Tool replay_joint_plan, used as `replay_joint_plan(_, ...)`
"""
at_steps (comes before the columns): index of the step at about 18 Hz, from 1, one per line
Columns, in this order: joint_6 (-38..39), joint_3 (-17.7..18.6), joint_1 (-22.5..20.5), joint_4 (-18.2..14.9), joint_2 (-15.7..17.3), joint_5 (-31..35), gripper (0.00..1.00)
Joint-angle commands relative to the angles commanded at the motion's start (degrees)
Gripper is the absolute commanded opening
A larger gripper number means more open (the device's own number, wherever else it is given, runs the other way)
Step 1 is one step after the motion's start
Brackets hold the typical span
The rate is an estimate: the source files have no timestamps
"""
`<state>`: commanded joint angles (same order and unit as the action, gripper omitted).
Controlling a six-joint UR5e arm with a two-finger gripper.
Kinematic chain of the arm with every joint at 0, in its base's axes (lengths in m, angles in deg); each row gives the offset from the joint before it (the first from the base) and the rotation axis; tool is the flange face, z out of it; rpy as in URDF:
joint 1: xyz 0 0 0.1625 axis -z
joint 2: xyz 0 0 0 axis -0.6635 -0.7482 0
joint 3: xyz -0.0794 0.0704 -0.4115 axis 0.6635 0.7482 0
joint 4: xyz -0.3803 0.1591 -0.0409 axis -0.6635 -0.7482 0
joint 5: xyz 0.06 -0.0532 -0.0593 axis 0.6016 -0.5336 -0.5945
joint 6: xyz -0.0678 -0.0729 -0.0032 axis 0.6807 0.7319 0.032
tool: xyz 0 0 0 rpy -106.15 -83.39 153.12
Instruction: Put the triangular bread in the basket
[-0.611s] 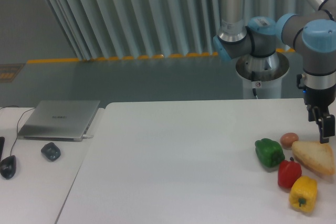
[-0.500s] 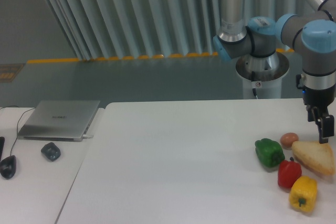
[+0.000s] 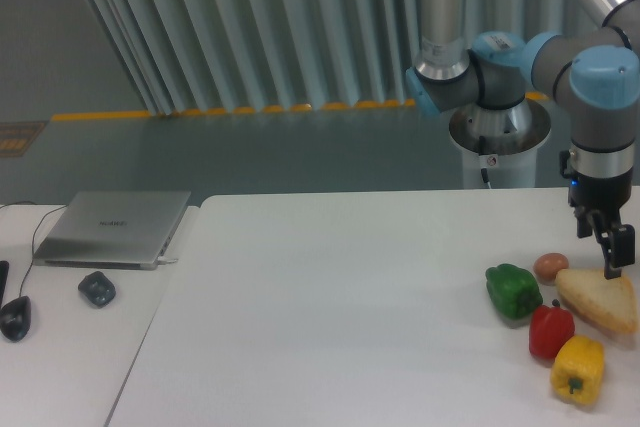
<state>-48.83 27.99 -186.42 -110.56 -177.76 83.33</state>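
Count by kind:

- Flat tan triangular bread wedge with toasted crust point(image 3: 600, 302): one.
- Bell peppers: three, namely one green point(image 3: 513, 291), one red point(image 3: 550, 330), one yellow point(image 3: 577, 369).
- Small brownish-orange egg point(image 3: 550, 266): one.
- Closed silver laptop point(image 3: 112, 228): one.
- Dark computer mice: two, one near the laptop point(image 3: 97, 289), one at the left edge point(image 3: 14, 318).

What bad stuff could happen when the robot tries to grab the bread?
The triangular bread lies flat and close to the red pepper, so the gripper might bump that pepper or the brown egg. Flat bread may slip from the fingers. No basket shows in this view, and the bread sits near the table's right edge.
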Motion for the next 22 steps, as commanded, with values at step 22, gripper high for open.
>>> replay_joint_plan(22, 8.00, -2.97, 7.12, 5.72, -5.88, 21.00, 1.00)
